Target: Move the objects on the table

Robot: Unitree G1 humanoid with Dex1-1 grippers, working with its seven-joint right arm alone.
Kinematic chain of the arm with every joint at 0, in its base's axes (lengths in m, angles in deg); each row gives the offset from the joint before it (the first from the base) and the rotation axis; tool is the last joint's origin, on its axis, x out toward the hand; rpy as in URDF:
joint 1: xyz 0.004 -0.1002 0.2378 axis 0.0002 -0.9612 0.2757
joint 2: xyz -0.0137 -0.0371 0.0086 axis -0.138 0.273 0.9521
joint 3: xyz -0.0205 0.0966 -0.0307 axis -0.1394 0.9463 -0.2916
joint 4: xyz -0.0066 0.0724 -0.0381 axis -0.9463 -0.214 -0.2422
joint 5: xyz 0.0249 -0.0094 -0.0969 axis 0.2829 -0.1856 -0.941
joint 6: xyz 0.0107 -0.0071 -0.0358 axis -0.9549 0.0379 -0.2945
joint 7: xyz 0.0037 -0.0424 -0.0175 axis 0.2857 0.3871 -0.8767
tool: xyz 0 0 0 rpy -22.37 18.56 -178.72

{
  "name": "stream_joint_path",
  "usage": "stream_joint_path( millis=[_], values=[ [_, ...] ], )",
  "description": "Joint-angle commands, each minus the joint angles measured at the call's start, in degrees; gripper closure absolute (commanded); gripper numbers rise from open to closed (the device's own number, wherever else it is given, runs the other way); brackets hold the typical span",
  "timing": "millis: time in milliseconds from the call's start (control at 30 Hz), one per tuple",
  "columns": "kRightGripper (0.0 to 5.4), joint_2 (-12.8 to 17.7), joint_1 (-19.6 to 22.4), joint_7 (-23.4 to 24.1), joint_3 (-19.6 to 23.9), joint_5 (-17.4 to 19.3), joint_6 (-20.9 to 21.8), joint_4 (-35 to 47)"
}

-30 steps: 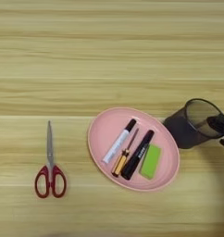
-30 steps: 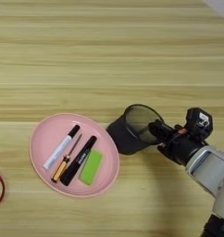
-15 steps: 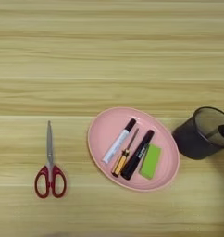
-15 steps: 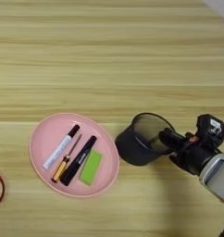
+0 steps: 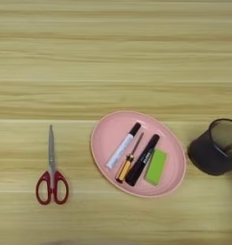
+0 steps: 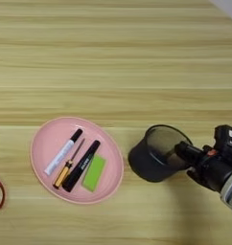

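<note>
Tilted so that its open mouth faces up and toward the robot's right, the round black wire-mesh pen cup [image 6: 155, 154] sits on the light wooden desk [image 6: 113, 57] just to the right of the oval pink tray [image 6: 43, 143], near it but apart. That lean looks like the work of the right gripper [image 6: 185, 152]: 1 black finger reaches into the mouth at the rim, so the fingers appear to be clamped on the cup's wall, though the outer finger is hard to make out. Whether the base rests fully on the desk I cannot tell.

A thick all-black marker pen with pale lettering [image 6: 81, 165] lies aslant in the tray, between a slim orange-and-black screwdriver [image 6: 66, 168] and a green rectangular eraser [image 6: 94, 173]. A white marker with a black cap [image 6: 63, 152] lies furthest left of the 4. Red-handled scissors [image 5: 52, 172] lie well apart on the robot's left, blades pointing away.

Judging by this, the tray's rim is the nearest obstacle if the cup travels left; the desk beyond it is open only as far as the scissors.
</note>
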Motion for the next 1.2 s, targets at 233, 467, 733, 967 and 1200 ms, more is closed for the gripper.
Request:
stream_joint_path(
  millis=[233,467,733,967,1200],
  values=[
    [4.75,3.88,1.66,-1.28,0.34,-1.9,2.17,1.49],
    [3.95,3.51,2.53,-1.49,0.4,-2.23,1.78,1.32],
    [3.1,3.3,3.17,-1.61,0.93,-1.95,1.4,1.92],
    [2.38,3.79,3.57,-1.81,1.74,-1.79,1.07,2.58],
    [1.63,3.99,3.64,-2.19,2.5,-1.57,0.63,3.48]
  ],
)
